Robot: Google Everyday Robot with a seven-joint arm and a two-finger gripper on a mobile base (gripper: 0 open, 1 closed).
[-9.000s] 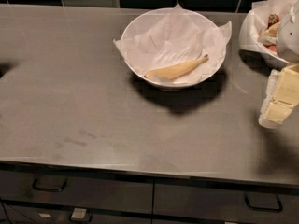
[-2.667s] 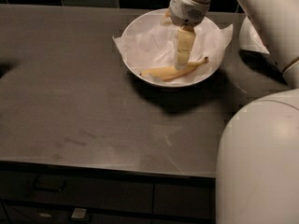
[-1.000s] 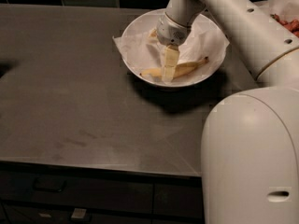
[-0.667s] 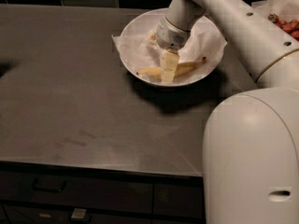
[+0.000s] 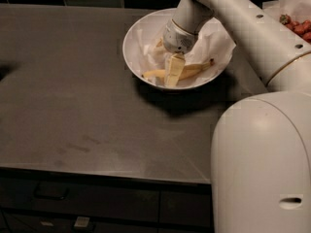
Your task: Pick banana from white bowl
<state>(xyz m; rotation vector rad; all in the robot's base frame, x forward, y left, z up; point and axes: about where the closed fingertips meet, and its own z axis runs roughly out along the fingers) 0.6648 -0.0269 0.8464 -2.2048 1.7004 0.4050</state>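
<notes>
The white bowl [image 5: 133, 38] lined with crinkled white paper stands at the back middle of the grey counter. The pale yellow banana [image 5: 197, 70] lies across its front part, stem pointing right. My gripper [image 5: 171, 74] reaches down into the bowl from the upper right. Its cream fingers [image 5: 173, 69] stand over the banana's middle, down at its level. The banana's middle is hidden behind them, and I cannot make out whether they grip it.
A second white bowl with red strawberries [image 5: 297, 25] sits at the back right, partly behind my arm. My arm's large white body [image 5: 262, 164] fills the lower right. The counter's front edge [image 5: 97, 171] runs above dark drawers.
Over the last seconds my gripper came down into the bowl and shifted left onto the banana's middle. In the last second it barely moved.
</notes>
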